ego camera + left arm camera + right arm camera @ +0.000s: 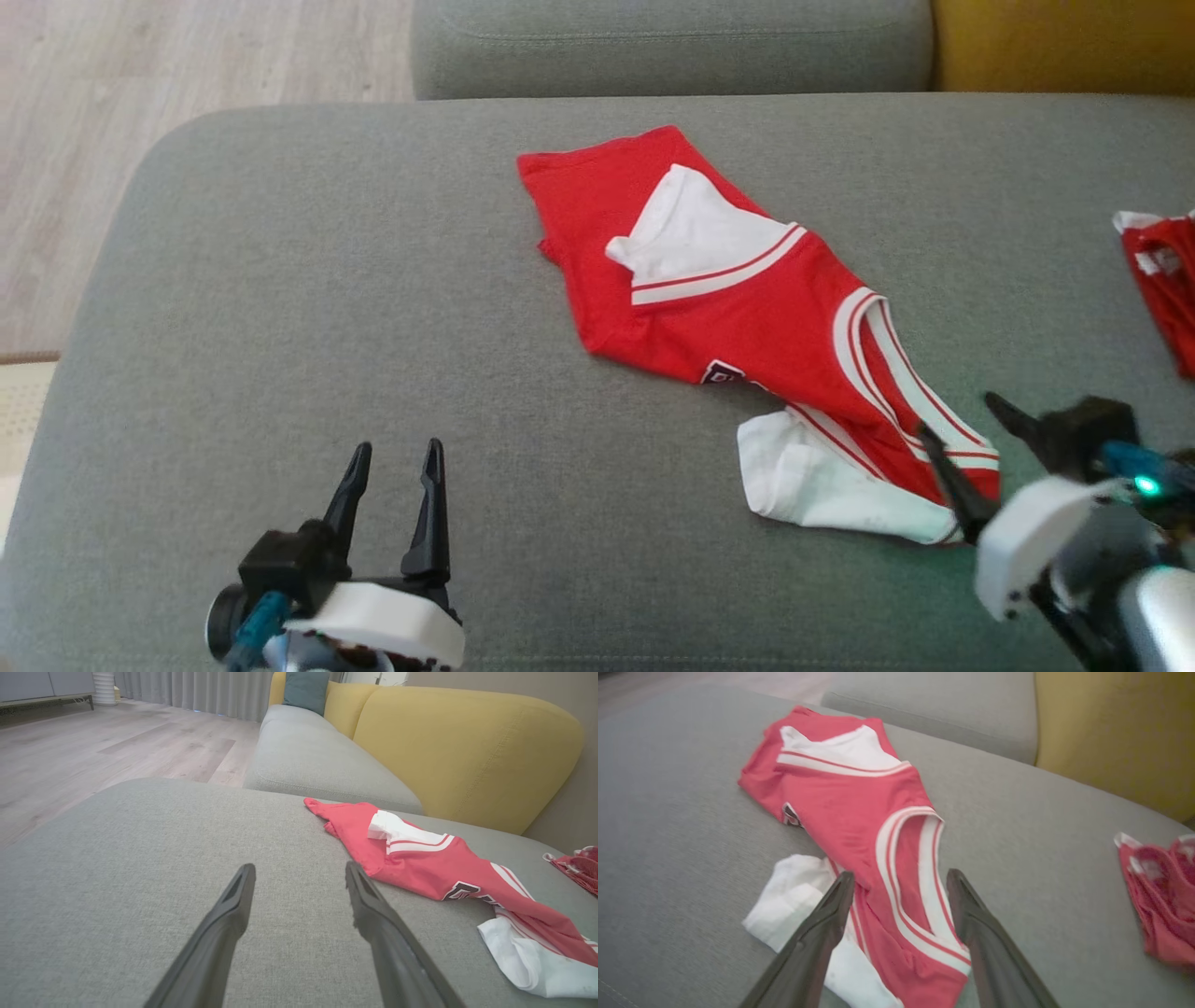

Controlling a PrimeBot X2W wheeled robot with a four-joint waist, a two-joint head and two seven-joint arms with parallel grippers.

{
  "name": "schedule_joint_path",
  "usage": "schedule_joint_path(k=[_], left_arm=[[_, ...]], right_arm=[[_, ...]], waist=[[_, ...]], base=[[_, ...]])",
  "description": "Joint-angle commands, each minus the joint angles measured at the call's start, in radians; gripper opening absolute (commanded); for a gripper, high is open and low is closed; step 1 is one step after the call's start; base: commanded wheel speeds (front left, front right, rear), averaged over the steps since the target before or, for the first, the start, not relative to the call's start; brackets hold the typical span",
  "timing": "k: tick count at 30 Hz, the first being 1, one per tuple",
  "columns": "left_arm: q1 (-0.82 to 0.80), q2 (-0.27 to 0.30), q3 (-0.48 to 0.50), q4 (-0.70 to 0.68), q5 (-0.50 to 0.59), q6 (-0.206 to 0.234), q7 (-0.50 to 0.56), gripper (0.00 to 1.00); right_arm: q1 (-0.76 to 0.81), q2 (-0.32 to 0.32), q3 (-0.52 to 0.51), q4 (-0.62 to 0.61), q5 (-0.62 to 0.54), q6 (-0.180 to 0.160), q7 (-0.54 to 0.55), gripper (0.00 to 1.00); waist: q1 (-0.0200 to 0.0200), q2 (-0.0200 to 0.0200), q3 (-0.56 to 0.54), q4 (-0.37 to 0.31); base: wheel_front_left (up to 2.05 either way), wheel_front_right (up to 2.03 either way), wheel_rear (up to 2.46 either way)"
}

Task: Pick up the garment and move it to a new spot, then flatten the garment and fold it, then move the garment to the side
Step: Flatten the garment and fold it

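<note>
Garment (pixel 766 317) rumpled on sofa (pixel 327 280), right pincer (pixel 959 417) spread

Premises: domestic living room. A grey fabric-upholstered sofa seat (pixel 280 280) takes up the near ground, and a second grey seat section (pixel 308 751) adjoins it on the far side. Yellow padded backrest (pixel 458 751) runs along the right, with a teal cushion (pixel 306 690) at its far end. Pale wood-plank floor (pixel 117 746) on the left. Full-length grey curtains (pixel 196 690) and a low cabinet (pixel 42 686) stand at the far end.
</note>
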Motion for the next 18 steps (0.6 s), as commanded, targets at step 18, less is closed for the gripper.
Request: schedule_joint_path(k=[18], left_arm=[[-0.082,-0.006,-0.012,-0.044,-0.019,0.01,-0.012,1.0]], right_arm=[[-0.443,-0.002,0.368,0.422,-0.045,-0.001,-0.119,1.0]], waist=[[0.0,0.0,0.095,0.167]], base=[[0.0,0.0,0.0]])
